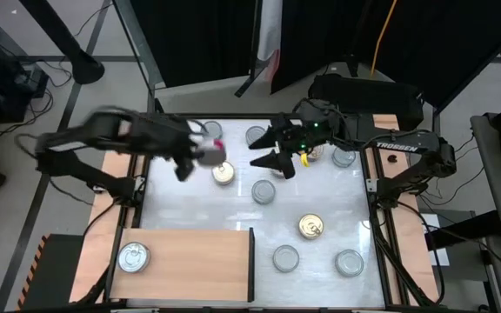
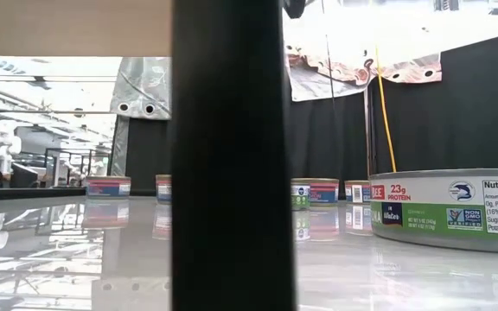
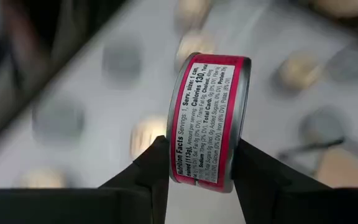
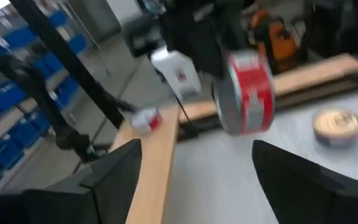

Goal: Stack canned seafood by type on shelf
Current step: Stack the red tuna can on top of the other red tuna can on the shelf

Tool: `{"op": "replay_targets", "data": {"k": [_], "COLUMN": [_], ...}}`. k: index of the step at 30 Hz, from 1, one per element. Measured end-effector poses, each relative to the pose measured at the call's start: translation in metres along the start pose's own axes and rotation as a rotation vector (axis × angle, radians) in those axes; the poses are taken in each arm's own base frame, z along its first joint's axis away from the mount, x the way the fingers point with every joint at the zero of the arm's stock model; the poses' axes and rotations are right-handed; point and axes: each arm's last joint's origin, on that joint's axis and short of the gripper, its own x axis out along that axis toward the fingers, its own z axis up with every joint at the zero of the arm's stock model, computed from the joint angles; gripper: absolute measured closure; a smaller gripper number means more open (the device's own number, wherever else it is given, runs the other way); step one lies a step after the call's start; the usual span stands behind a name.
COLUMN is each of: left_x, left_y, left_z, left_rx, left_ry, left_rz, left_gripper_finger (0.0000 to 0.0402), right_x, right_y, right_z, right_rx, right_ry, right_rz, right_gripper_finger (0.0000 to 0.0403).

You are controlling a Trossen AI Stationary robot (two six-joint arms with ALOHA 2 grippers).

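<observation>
I have the left gripper (image 3: 199,168) closed on the red-labelled can (image 3: 209,121), lifted clear of the white table (image 1: 320,204) over its far-left part; the wrist view shows the two dark fingers (image 3: 148,171) pressing the flat lid and base, so the can sits on edge between them with its label band facing the camera. The right gripper (image 1: 278,155) hangs with its jaws spread and empty over the far middle of the table, near a gold-lidded can (image 1: 223,172). The shelf (image 1: 194,261) lies at the near-left corner with one silver-lidded can (image 1: 133,256) on its left end; other cans remain scattered, among them a gold-lidded one (image 1: 310,227) and two silver ones (image 1: 285,256) (image 1: 349,261) toward the near right. My reading of the load: a rigid steel tin, dense for its bulk, nothing to crush, but lid and base are smooth metal and the paper label is slick. Face-to-face pinching gives broad flat contact, though only the lower part of the can is between the fingers, so it could pivot or slide if I swing fast. The can is on edge now and must end flat, so the wrist needs rolling before release. For the remaining cans I would judge a grip across the rim diameter, from above, as the simpler hold for stacking.
</observation>
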Motion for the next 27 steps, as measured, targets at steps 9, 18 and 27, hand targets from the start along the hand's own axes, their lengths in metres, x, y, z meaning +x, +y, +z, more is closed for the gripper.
{"op": "replay_targets", "data": {"k": [9, 18, 27], "left_x": [-0.058, -0.053, -0.051], "left_y": [0.0, -0.01, -0.012], "left_z": [0.036, 0.052, 0.054], "left_rx": [0.288, 0.367, 0.376], "left_ry": [-0.58, -0.716, -0.734], "left_rz": [-0.091, -0.109, -0.122], "left_gripper_finger": [0.0259, 0.0258, 0.0258], "right_x": [-0.006, -0.002, 0.025], "right_y": [0.043, 0.068, 0.082], "right_z": [0.044, 0.085, 0.1], "right_rx": [-0.263, -0.394, -0.513], "right_ry": [-0.423, -0.381, -0.363], "right_rz": [-0.107, -0.249, -0.367], "right_gripper_finger": [0.0046, 0.0016, 0.0032]}}
